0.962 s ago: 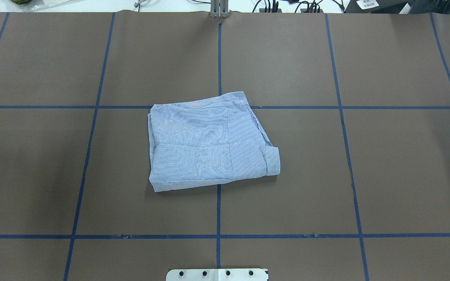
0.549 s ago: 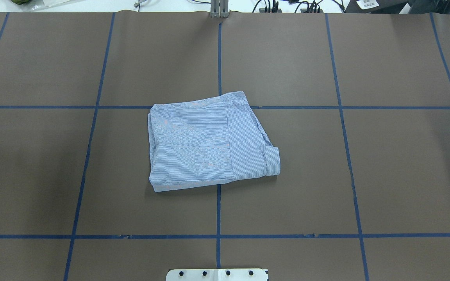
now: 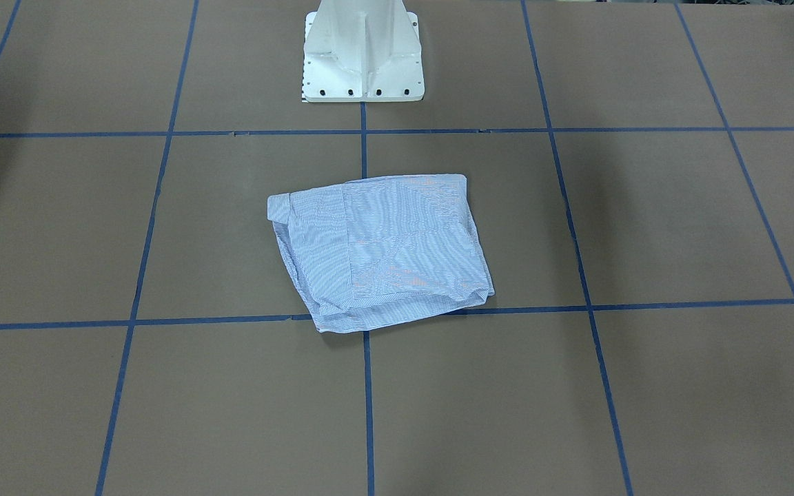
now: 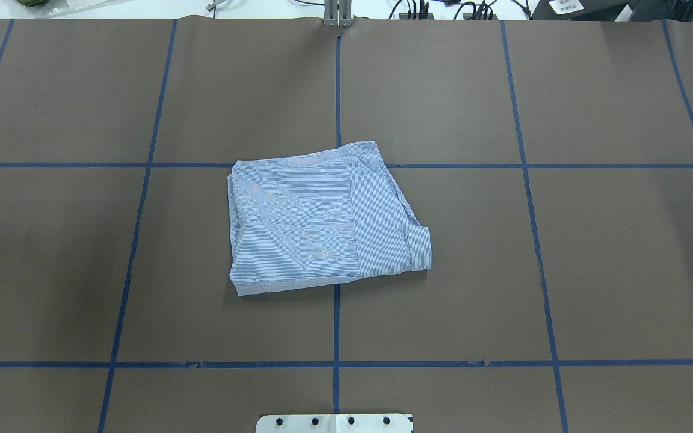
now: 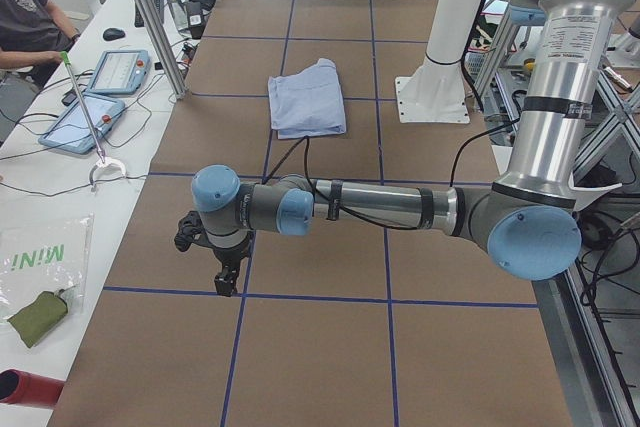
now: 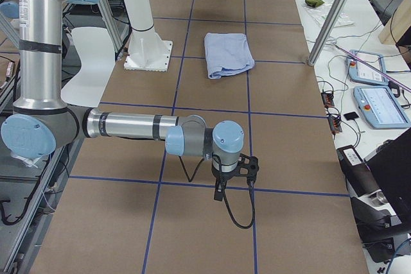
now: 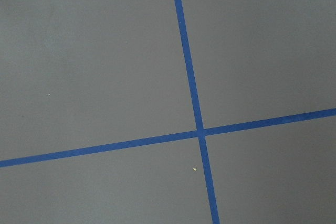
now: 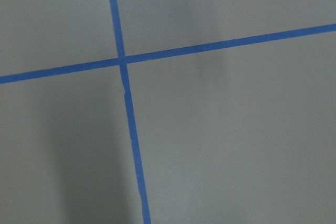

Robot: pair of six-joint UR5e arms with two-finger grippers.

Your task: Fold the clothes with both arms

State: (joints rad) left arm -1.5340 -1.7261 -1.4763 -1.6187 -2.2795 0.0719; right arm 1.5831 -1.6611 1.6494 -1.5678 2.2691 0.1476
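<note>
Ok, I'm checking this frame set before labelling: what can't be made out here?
- Left gripper, open or shut: seen only in the exterior left view, too small.
- Right gripper: likewise, exterior right view only.
- Both wrist views show only table and tape.
- Shirt collar and buttons: hidden by its own folds in every view.

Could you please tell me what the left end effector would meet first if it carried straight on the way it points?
Probably the brown table cover, near a blue tape crossing: the left end effector points down, with nothing visible between.
</note>
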